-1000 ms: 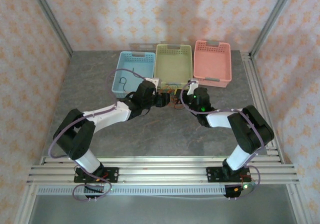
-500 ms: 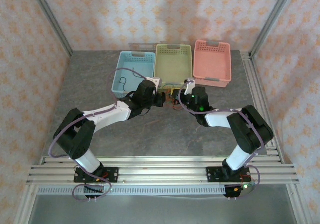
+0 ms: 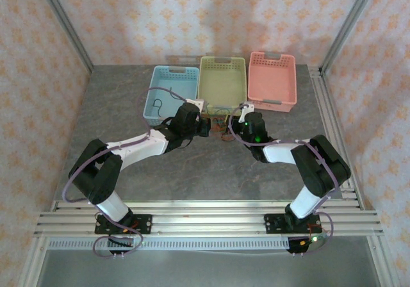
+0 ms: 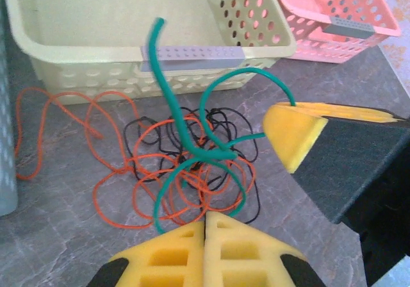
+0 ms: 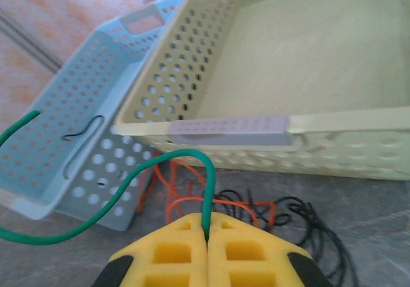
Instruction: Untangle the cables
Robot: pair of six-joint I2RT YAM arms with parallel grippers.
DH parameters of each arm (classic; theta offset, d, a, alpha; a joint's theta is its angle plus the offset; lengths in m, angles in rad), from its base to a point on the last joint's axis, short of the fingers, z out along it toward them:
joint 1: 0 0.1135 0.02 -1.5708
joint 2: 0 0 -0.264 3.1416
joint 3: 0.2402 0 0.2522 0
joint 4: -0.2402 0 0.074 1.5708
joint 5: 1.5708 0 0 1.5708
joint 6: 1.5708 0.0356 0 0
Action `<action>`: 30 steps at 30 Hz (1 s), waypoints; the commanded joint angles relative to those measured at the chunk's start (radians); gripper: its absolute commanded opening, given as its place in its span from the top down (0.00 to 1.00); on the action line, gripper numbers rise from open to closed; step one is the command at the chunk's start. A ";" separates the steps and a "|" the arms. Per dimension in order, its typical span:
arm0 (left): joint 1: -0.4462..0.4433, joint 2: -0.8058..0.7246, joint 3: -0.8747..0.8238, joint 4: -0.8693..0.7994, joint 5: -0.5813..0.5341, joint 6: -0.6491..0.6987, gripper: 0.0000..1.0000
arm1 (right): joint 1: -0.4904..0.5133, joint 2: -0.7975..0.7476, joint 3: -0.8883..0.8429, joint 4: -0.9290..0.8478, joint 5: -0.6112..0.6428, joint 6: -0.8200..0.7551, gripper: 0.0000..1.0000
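The left claw (image 4: 205, 220) is squeezed tight, but I cannot tell if it pinches a wire. The cables (image 4: 186, 172) lie in a messy heap on the counter (image 4: 57, 242), just in front of the yellow basket (image 4: 192, 57). The orange cable (image 4: 95, 204) spreads out leftward. The green cable (image 5: 209, 191) curls up, and the right claw (image 5: 206, 228) is squeezed tight on it.

My left claw (image 4: 205, 220) and right claw (image 5: 206, 226) wear yellow foam pads (image 4: 173, 255) with square hollows. My arms (image 3: 138, 147) are black with white links, looping purple hoses (image 3: 72, 181) alongside; a green light (image 3: 259, 138) glows on the right.
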 commanded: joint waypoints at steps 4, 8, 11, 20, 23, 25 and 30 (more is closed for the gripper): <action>0.010 -0.013 0.025 -0.059 -0.119 -0.027 1.00 | 0.002 -0.047 0.021 -0.067 0.157 -0.020 1.00; 0.020 -0.020 0.015 -0.060 -0.136 -0.042 1.00 | 0.001 -0.049 0.019 -0.071 0.180 -0.020 1.00; 0.022 -0.027 0.009 -0.062 -0.154 -0.048 1.00 | 0.001 -0.052 0.018 -0.078 0.193 -0.020 1.00; 0.025 -0.022 0.011 -0.062 -0.141 -0.051 1.00 | 0.001 -0.051 0.017 -0.055 0.154 -0.018 1.00; 0.025 -0.007 0.025 -0.063 -0.111 -0.044 1.00 | 0.002 -0.053 0.010 -0.035 0.146 -0.018 1.00; 0.025 0.003 0.033 -0.066 -0.093 -0.039 1.00 | 0.002 -0.060 0.001 -0.023 0.155 -0.018 1.00; 0.025 0.017 0.045 -0.070 -0.075 -0.039 0.88 | -0.004 -0.118 -0.082 0.076 0.279 -0.012 1.00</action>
